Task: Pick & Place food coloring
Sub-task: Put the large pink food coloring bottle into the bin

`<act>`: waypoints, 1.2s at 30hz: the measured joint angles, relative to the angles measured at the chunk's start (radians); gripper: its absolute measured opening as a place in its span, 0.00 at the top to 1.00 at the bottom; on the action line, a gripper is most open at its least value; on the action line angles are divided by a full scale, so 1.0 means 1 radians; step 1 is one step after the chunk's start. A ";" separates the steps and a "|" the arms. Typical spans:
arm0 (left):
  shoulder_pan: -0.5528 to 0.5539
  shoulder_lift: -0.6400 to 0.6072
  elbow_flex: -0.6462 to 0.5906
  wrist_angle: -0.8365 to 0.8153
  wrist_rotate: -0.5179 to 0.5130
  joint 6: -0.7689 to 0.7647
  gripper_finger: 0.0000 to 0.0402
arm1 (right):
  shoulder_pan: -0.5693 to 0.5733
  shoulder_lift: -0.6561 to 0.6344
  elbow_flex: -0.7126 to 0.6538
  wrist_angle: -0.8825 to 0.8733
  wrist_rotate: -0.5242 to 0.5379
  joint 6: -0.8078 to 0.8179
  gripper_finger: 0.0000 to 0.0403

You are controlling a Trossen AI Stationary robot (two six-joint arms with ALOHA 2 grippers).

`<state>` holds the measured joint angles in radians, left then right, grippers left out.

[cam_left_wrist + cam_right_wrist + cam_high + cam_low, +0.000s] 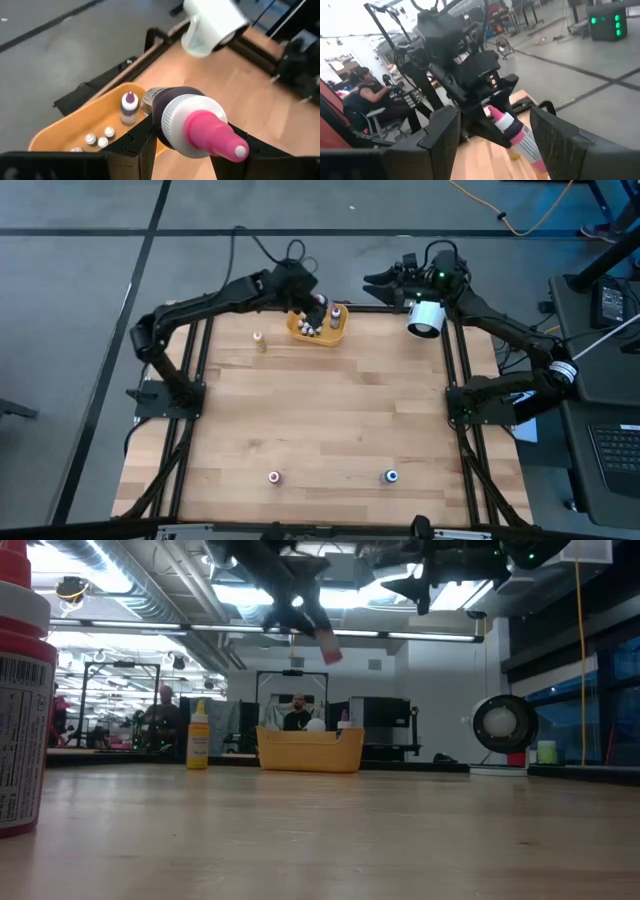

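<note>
Pink-capped bottle hung over the bowl at the table's far edge

From where I stood, the left gripper pinched a pink-capped food coloring bottle above the orange bowl; lowering it nearer the rim before letting go looked wise, so it wouldn't bounce out. Farther right, the right gripper waited off the far edge with fingers spread, near the white cylinder.

High cam looks straight down on the whole tabletop; low cam sits at tabletop level facing the room. Both wrist cams sit close, and all 4 catch the pink-capped bottle.
</note>
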<state>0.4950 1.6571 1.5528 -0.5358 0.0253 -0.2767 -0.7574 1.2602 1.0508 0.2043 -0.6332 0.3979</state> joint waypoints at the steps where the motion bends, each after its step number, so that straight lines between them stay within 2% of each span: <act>1: 0.000 0.015 0.000 0.001 0.000 0.005 0.64 | 0.000 0.000 0.000 -0.014 -0.001 -0.007 0.40; 14: -0.001 0.192 -0.001 0.012 0.001 0.009 0.64 | 0.000 0.000 0.000 -0.054 -0.035 -0.045 0.40; 36: -0.001 0.348 -0.001 0.094 -0.003 0.022 0.64 | 0.000 0.000 0.000 -0.077 -0.039 -0.073 0.40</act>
<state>0.4938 2.0050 1.5517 -0.4419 0.0219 -0.2550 -0.7574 1.2602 1.0508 0.1274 -0.6720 0.3245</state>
